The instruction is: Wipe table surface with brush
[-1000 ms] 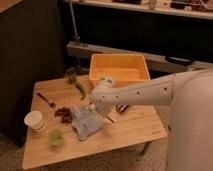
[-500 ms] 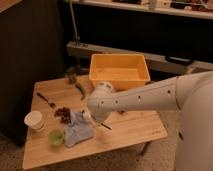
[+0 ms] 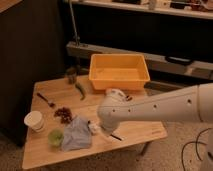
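Gripper (image 3: 102, 129) found low over table surface (image 3: 140, 132), front centre. Jaws closed, brush (image 3: 94, 128) judged gripped, head set beside blue-grey cloth (image 3: 76, 135). Within last second, arm swept forward from yellow tray (image 3: 120, 75); cloth shifted leftward. Wiping stroke judged under way

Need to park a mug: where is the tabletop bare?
Bare: the table surface front right, beyond the gripper holding the brush; also the front left corner below the green cup. Crowded: paper cup, cloth, left middle.
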`<state>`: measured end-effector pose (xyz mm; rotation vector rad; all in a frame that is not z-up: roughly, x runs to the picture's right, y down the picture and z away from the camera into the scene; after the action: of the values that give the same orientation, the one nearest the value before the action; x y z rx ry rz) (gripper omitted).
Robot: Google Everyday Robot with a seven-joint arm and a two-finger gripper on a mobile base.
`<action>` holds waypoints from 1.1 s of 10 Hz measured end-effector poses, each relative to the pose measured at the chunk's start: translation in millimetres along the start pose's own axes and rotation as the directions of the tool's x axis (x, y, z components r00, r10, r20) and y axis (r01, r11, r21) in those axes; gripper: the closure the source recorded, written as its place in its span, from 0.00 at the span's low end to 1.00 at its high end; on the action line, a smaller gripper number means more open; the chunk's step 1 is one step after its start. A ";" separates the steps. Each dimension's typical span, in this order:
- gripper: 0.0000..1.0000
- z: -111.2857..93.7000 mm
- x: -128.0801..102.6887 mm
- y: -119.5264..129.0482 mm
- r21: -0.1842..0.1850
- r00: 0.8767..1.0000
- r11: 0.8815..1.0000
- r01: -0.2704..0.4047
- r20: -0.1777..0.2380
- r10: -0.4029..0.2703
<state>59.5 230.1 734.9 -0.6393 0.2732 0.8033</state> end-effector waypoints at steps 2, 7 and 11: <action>1.00 15.1 17.7 -31.3 0.003 0.995 0.996 -0.089 -0.040 0.089; 1.00 16.5 -33.8 -125.6 0.017 0.964 0.963 -0.267 -0.007 0.267; 1.00 26.9 -100.3 -99.7 0.014 0.980 0.980 -0.196 -0.010 0.196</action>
<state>65.6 136.7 844.3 -0.6113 0.3556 0.9866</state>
